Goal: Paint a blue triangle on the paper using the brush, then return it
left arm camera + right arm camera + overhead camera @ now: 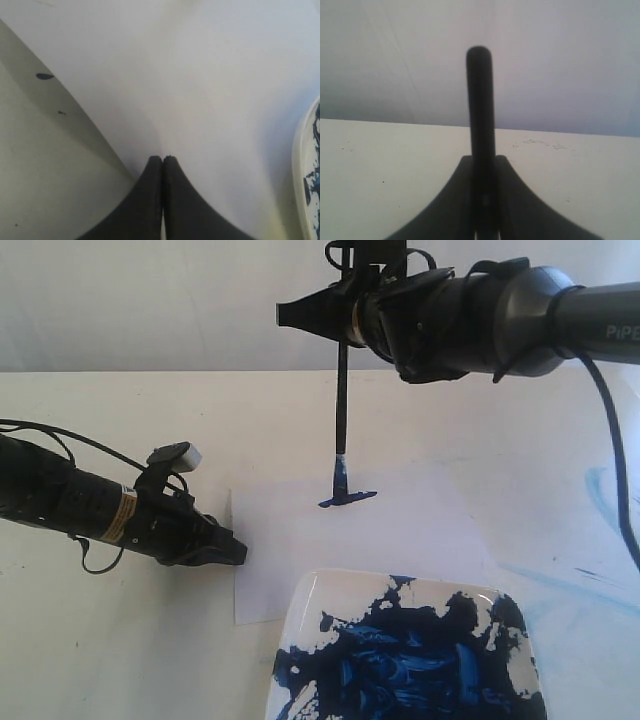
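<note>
Our right claw [345, 325] clenches the brush [341, 400] partway up its handle; it hangs straight below, wet tip touching the paper [420, 540]. We judge it light, stiff and prone to pivot, so hold it firmly. Our left claw [235, 552], closed and empty, sits at the paper's edge.

A slim black-handled brush [341, 400], dark-blue tip; pale white flat paper sheet [420, 530], one dark-blue stroke [350, 499]; white square dish [325, 592], smeared dark blue

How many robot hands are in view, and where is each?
2. The left hand sits shut at the left edge of the paper; the right hand hangs above it, shut on the upright brush. None seems hidden.
</note>
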Tool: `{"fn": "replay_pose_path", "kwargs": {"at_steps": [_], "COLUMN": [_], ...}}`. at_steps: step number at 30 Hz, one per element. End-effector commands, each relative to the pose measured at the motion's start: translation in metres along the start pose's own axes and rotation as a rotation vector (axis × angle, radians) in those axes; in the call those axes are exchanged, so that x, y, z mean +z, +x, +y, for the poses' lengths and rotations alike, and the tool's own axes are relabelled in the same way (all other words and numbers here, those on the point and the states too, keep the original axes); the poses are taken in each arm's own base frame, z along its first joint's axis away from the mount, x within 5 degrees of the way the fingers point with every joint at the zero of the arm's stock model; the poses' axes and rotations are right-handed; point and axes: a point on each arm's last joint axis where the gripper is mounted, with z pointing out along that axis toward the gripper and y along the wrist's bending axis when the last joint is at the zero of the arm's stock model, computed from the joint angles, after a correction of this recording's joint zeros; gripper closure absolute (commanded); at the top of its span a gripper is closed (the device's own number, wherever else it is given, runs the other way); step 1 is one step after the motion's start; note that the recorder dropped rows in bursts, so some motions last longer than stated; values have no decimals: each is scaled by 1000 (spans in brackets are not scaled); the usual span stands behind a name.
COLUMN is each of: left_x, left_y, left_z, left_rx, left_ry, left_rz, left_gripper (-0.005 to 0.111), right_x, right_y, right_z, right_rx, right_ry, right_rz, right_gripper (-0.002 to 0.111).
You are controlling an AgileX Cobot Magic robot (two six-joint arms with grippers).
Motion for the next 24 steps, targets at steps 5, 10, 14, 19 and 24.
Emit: {"fn": "replay_pose_path", "kwargs": {"at_steps": [5,10,14,19,24], "left_x": [1,1,1,1,1], "left_y": [2,2,2,2,2], "left_z": [3,3,3,3,3], "left_rx": [17,17,17,17,17], "left_ry": [-39,-39,-39,-39,-39], "left_rz": [10,10,10,10,10], "left_gripper": [107,107,107,107,107], "right_x": [2,2,2,2,2], "right_y": [-1,-1,-1,-2,-3], "right_z": [-6,-6,-7,-9,-11], "right_rx": [-54,-89,-107,-149,-194], "right_ry": [59,62,76,93,125], "right_rz": [-20,-20,-24,-27,-34], "right_gripper": [108,108,108,108,108]}}
